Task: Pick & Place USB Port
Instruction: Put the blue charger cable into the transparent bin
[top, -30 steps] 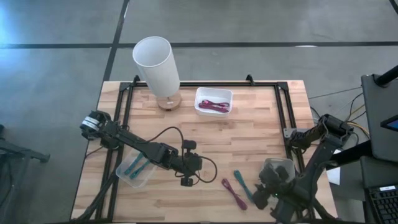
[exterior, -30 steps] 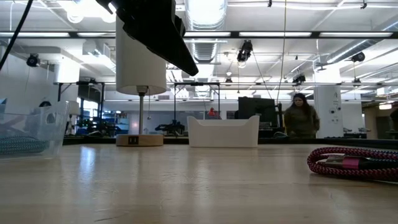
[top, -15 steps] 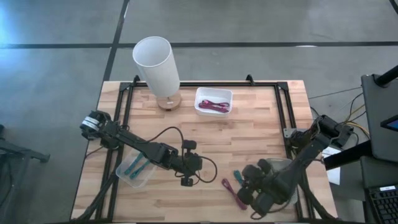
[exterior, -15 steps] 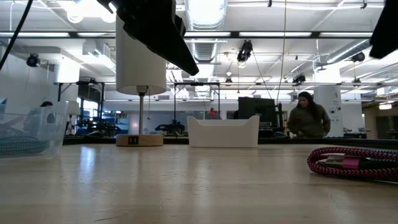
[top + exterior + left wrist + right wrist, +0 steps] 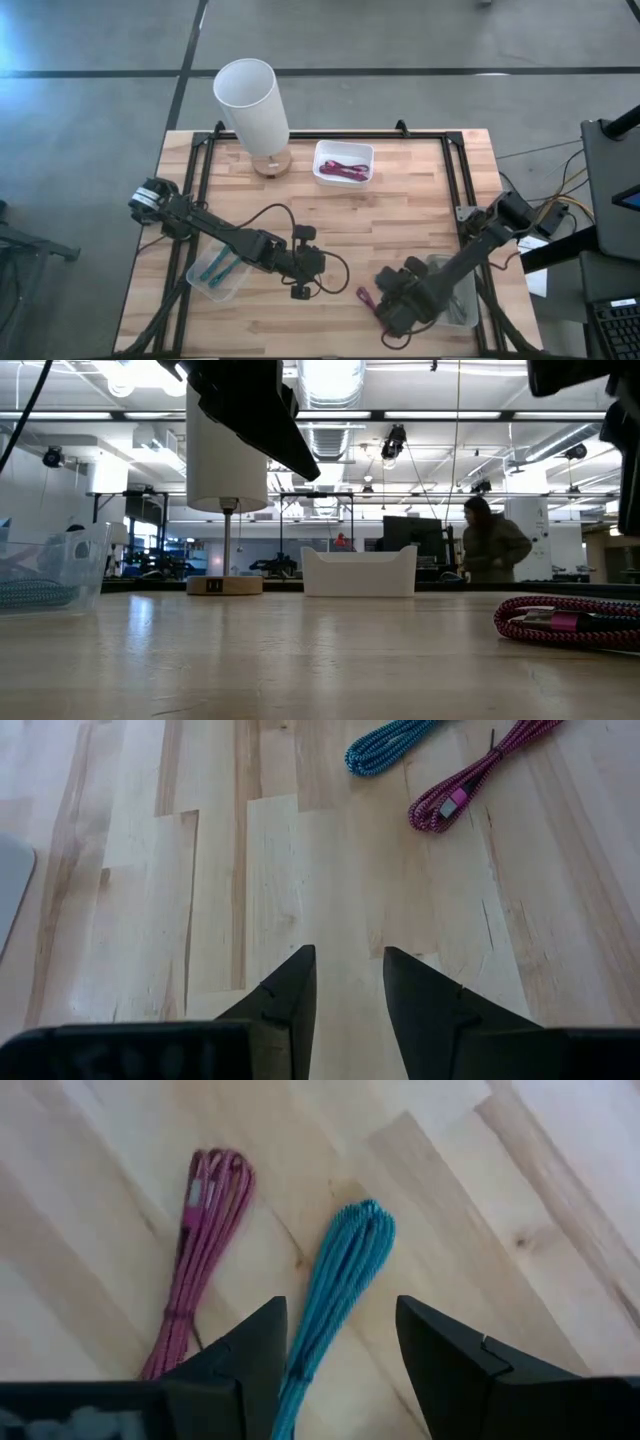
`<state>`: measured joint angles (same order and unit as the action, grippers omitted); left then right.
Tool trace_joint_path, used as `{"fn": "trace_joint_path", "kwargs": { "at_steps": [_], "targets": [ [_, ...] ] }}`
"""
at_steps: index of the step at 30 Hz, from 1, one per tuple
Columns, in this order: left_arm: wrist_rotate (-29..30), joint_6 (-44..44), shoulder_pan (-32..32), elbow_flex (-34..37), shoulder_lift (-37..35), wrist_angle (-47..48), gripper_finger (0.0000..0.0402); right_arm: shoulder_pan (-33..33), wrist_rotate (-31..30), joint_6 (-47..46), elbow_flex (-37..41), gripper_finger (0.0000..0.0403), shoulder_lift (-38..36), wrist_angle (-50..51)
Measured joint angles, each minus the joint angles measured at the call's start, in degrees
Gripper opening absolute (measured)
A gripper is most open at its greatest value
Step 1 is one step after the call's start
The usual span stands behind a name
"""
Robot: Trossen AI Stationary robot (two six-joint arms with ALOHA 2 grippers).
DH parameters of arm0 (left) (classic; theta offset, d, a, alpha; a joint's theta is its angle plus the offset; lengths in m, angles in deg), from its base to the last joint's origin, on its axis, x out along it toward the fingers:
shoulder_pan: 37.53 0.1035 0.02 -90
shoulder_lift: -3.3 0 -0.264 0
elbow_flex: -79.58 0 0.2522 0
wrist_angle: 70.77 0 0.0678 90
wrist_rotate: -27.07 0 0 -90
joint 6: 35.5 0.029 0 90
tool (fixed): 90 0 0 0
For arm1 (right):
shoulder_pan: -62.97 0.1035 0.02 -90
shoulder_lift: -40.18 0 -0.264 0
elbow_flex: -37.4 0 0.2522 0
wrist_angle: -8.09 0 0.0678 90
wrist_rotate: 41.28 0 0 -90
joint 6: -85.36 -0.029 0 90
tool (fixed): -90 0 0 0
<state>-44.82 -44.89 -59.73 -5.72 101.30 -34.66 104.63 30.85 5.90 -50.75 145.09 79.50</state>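
Note:
Two bundled USB cables lie flat on the wood in the right wrist view, a pink one [image 5: 200, 1245] and a teal one [image 5: 340, 1280]. My right gripper [image 5: 335, 1350] hangs open above them, its fingers on either side of the teal bundle's near end without touching it. From above, my right gripper [image 5: 392, 308] hides the teal cable, and only the pink cable's end [image 5: 362, 296] shows. My left gripper [image 5: 350, 982] is open over bare wood near the table's middle [image 5: 303, 280], with both cables farther off.
A white tray [image 5: 343, 163] with pink cables sits at the far edge beside a white lamp [image 5: 252, 105]. A clear bin [image 5: 218, 272] with teal cables stands near the left, and another clear bin [image 5: 458, 292] lies under the right arm. A person walks in the room behind.
My right arm has swung from the table's near right corner toward the left and now hangs over the two loose cables, covering the teal one in the high view. The cables have stayed where they were.

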Motion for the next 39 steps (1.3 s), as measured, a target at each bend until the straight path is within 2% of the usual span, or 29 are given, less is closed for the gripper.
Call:
{"fn": "trace_joint_path", "kwargs": {
  "at_steps": [9, 16, 22, 26, 35, 39],
  "targets": [
    [0.0, 0.0, 0.0, 0.0, 0.0, 0.0, 0.0114, -2.1, 0.7, -0.8, 0.0, 0.0187, 5.3, -2.3],
    [0.0, 0.0, 0.0, 0.0, 0.0, 0.0, 0.0114, -4.3, 8.3, 1.7, 0.0, 0.0187, 8.9, -1.9],
    [-0.1, 0.0, 0.0, 0.0, 0.0, 0.0, 0.0115, -5.0, 9.1, 5.6, -0.2, 0.0182, 10.0, -2.4],
    [-0.2, 0.0, 0.0, 0.0, 0.0, 0.0, 0.0114, -5.3, 9.4, 6.0, 0.0, 0.0146, 8.9, -2.9],
    [-0.7, 0.2, 0.0, -0.2, -0.2, 0.7, 0.0114, -5.3, 8.0, 9.4, 0.2, 0.0021, 4.4, -2.7],
    [-1.1, 0.2, 0.0, -0.3, -2.1, 0.9, 0.0114, -5.3, 1.8, 11.3, 0.0, 0.0018, 0.0, -2.6]
  ]
}}
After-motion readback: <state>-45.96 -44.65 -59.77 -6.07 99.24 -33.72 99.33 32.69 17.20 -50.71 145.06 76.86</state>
